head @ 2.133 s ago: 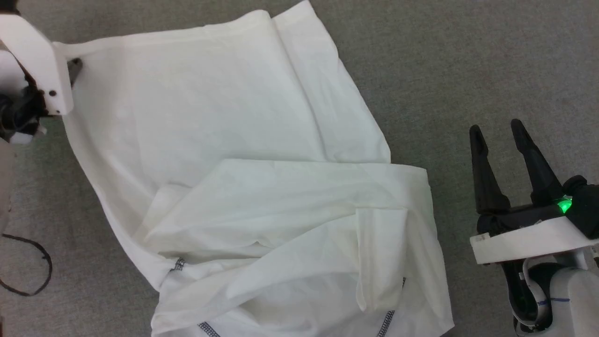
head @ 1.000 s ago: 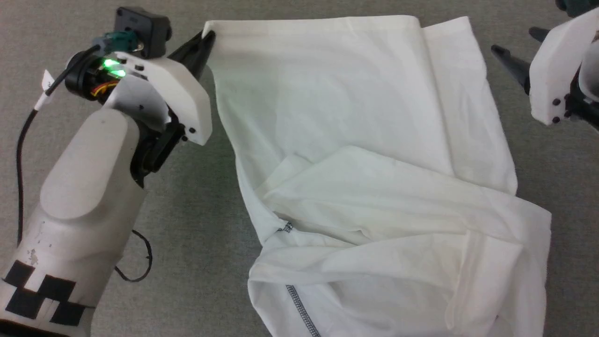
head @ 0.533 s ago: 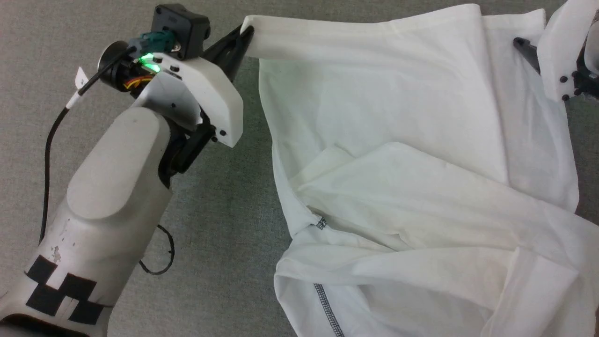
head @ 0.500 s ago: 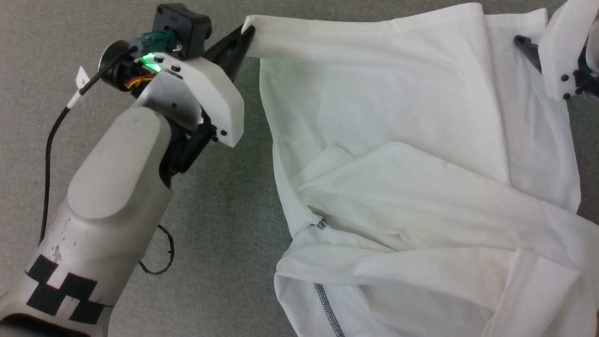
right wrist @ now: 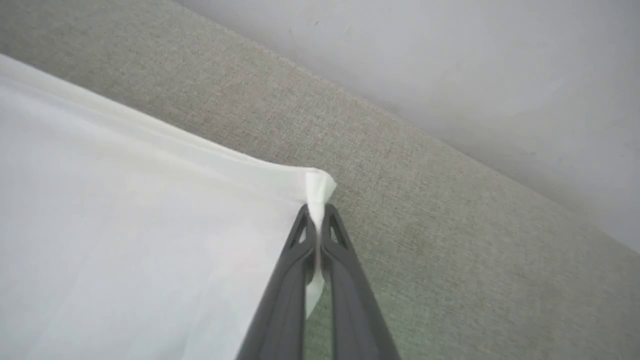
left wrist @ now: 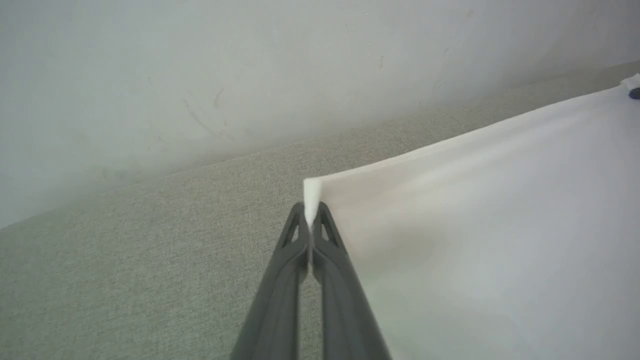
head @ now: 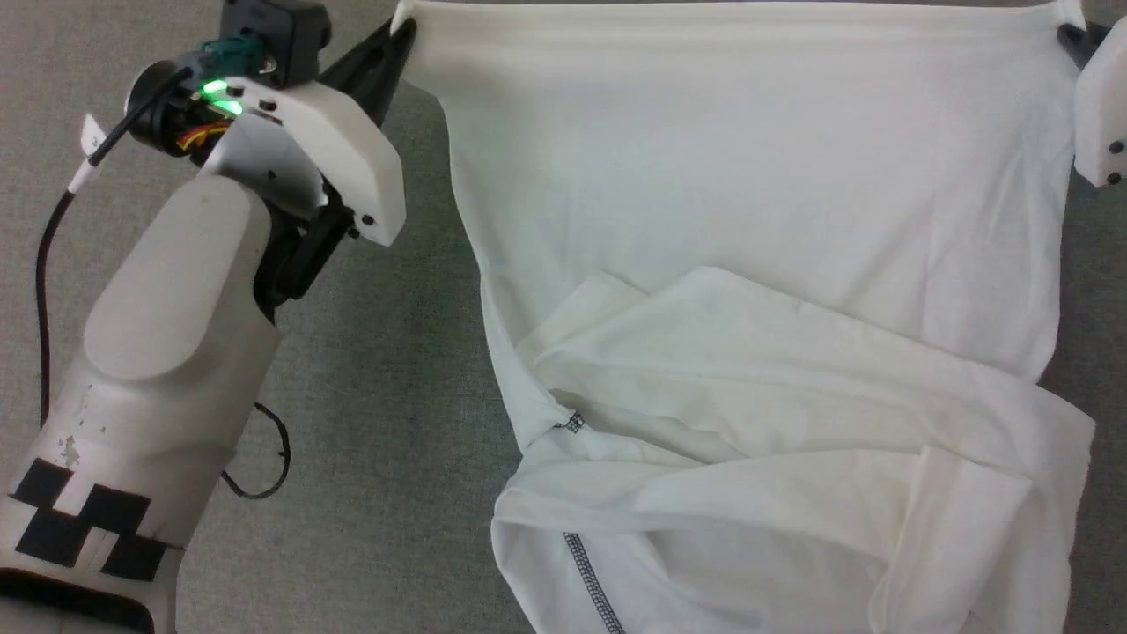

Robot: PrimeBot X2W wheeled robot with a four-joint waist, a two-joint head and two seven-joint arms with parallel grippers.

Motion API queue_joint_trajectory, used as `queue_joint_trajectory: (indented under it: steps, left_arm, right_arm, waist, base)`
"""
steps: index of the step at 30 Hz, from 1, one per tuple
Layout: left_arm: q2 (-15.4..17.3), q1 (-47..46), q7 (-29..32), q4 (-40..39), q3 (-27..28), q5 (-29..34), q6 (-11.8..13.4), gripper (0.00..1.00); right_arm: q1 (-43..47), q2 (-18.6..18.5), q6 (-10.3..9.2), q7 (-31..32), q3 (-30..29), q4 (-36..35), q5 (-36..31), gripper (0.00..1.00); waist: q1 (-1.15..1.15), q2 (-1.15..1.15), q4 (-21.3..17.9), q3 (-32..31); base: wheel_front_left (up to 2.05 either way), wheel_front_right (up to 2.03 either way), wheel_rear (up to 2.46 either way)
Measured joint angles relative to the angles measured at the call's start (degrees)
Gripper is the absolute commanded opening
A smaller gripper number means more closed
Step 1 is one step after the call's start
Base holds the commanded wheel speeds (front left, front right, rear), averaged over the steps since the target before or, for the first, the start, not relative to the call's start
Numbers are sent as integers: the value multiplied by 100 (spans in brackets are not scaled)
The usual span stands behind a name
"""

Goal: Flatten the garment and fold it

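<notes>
The white garment hangs stretched between my two grippers, its upper edge taut along the top of the head view. Its lower part lies bunched on the grey carpet with dark zigzag seams showing. My left gripper is shut on the garment's upper left corner. At the upper right, my right gripper is shut on the other corner. Both wrist views show thin fabric pinched between closed dark fingers.
Grey carpet surrounds the garment. A black cable loops on the floor beside my left forearm. A pale wall rises beyond the carpet's far edge.
The right gripper has closed on the garment's right corner and the two grippers have drawn apart, pulling the top edge flat and taut. The head camera has also shifted.
</notes>
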Motion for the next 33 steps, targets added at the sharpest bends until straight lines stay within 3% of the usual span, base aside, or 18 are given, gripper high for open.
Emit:
queue_joint_trajectory:
  steps: [10,18,22,27,33]
  left_arm:
    - [46,-92,-788,322,100,20,3,0]
    - [283,655,-1018,-53,25,12,4,0]
    - [535,1556,-818,-827,-86,-75,102,0]
    - [1187,3154,-305,-2319,-138,-299,530,0]
    - [1679,4443,171,-3420,-311,-508,877,0]
  right_arm:
    - [37,36,4,-1339,-229,199,89,0]
    - [1038,-34,1,-2031,-358,-352,499,0]
    - [1908,-241,-1,-2039,-475,-1007,749,0]
    - [3419,-513,-1,-1619,-926,-2288,1120,0]
    - [5071,-717,-2,-898,-1464,-3430,1100,0]
  waist:
    - [0,0,-360,-588]
    - [-1,0,-539,-1278]
    - [-2,0,-595,-1680]
    - [-3,0,-673,-2218]
    - [-3,0,-732,-2548]
  base:
    - [0,0,0]
    - [0,0,0]
    - [0,0,0]
    - [0,0,0]
    - [0,0,0]
